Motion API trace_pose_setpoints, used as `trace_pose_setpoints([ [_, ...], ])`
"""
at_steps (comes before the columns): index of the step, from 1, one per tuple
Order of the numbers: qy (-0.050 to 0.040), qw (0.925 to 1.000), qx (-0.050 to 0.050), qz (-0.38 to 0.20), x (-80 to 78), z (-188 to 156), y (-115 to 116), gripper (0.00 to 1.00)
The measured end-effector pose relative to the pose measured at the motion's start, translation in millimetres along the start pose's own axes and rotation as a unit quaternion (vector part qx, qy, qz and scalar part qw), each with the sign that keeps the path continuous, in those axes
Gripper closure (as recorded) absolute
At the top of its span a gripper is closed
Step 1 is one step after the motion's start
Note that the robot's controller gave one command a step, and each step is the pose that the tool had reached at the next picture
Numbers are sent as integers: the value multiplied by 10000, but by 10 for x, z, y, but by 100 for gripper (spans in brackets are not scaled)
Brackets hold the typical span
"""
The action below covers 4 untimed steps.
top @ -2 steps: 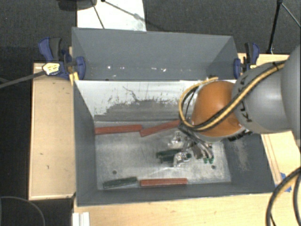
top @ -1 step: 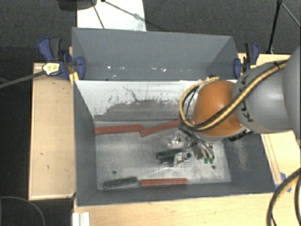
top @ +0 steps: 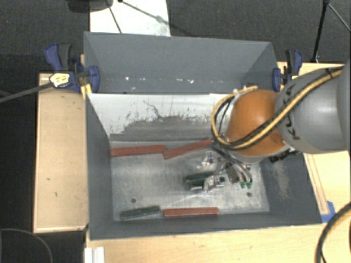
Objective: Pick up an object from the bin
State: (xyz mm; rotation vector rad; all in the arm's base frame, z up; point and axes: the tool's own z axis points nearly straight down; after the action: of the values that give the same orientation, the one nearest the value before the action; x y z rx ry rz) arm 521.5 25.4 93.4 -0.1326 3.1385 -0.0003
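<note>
The dark green bar point(top: 193, 178) lies mid-floor, right of centre in the bin point(top: 98, 174), with its long axis roughly left to right. The gripper point(top: 215, 181) sits at its right end (touching or just beside, I cannot tell). Whether the claw is apart or together is also unclear. Red-brown sticks point(top: 137, 150) lie well apart, further back and nearer the front.

Even light from above; small glints on bin point(top: 175, 64) back wall; soft shadow under arm point(top: 321, 119)
</note>
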Motion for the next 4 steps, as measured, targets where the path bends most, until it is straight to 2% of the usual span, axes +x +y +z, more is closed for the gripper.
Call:
trace_pose_setpoints([
  [1,-31,10000,-2,1,-19,-79,1,100],
  [4,-1,10000,-2,7,-8,-318,2,100],
])
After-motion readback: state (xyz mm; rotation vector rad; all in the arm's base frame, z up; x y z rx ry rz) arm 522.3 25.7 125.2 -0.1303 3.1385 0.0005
